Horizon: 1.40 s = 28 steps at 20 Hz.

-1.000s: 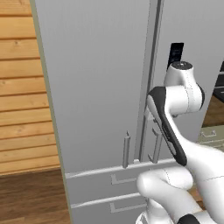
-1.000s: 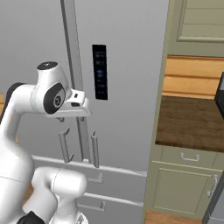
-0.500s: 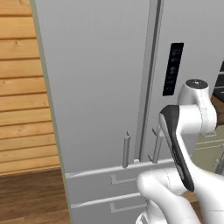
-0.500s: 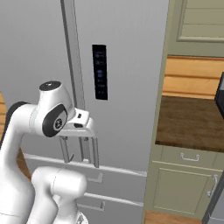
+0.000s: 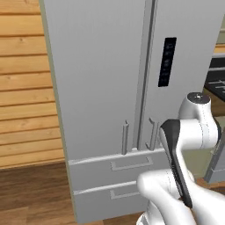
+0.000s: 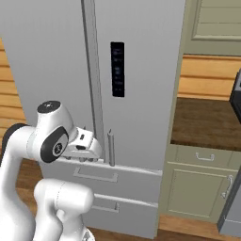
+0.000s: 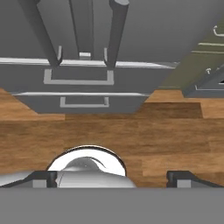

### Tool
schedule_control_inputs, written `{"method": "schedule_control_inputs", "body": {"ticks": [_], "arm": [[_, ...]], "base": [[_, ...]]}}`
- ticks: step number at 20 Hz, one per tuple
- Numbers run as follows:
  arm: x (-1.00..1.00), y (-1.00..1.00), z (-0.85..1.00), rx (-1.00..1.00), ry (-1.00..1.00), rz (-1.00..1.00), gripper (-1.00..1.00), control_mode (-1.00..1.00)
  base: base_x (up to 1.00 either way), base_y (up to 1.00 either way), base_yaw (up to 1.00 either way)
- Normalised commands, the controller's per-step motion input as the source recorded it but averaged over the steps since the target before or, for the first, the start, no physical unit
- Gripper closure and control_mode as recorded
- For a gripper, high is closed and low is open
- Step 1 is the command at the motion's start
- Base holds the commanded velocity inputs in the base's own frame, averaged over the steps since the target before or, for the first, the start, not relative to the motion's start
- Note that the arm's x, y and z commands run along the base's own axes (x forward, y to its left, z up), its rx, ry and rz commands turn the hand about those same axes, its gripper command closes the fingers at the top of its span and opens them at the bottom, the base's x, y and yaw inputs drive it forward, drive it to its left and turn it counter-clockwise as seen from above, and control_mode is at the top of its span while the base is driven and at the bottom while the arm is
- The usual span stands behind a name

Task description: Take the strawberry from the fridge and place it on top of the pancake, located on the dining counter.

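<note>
The two dark fingertips (image 7: 45,178) stand wide apart at the bottom of the hand view with nothing between them, so the gripper (image 7: 113,177) is open and empty, looking down past the fridge's lower front at the wooden floor (image 7: 131,131). In the right base view the hand sits low, just in front of the fridge (image 6: 141,70), close to the bottom end of the right door's vertical bar handle (image 6: 111,148); whether it touches the door cannot be told. Both upper doors are shut, meeting at the centre seam, with the left door's bar handle (image 5: 125,137) just beside the seam, and the two lower drawers (image 5: 115,178) are pushed in, so nothing inside can be seen; the strawberry is presumably on a shelf behind those doors, and the pancake and dining counter lie outside these pictures. As a judgement, the door will swing stiffly against its seal, and the bar handle is the place to take hold, fingers either side of the bar near its lower end. The strawberry, once reached, should be light, small and soft, easily bruised or squeezed out sideways, so a gentle pinch across its widest part suits it. To the right stand olive cabinets (image 6: 197,188) under a dark counter.
</note>
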Motion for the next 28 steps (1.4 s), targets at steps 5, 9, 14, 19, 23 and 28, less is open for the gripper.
{"method": "schedule_control_inputs", "body": {"ticks": [5, 9, 14, 19, 23, 28], "arm": [[0.00, 0.00, 0.00, 0.00, 0.00, 0.00, -1.00, 1.00], [0.00, 0.00, 0.00, 0.00, 0.00, 0.00, -1.00, 1.00], [0.00, 0.00, 0.00, 0.00, 0.00, 0.00, -1.00, 1.00], [0.43, 0.00, 0.00, 0.00, -0.04, 0.00, -1.00, -1.00], [0.93, 0.00, 0.00, 0.03, -0.01, 0.02, -1.00, -1.00], [0.74, -0.01, 0.00, 0.01, 0.00, 0.04, -1.00, -1.00]], "base": [[-0.62, 0.03, 0.00], [-0.87, 0.00, 0.00], [-0.88, 0.00, 0.00], [0.00, 0.00, 0.00], [0.00, 0.00, 0.00], [0.00, 0.00, 0.00]]}}
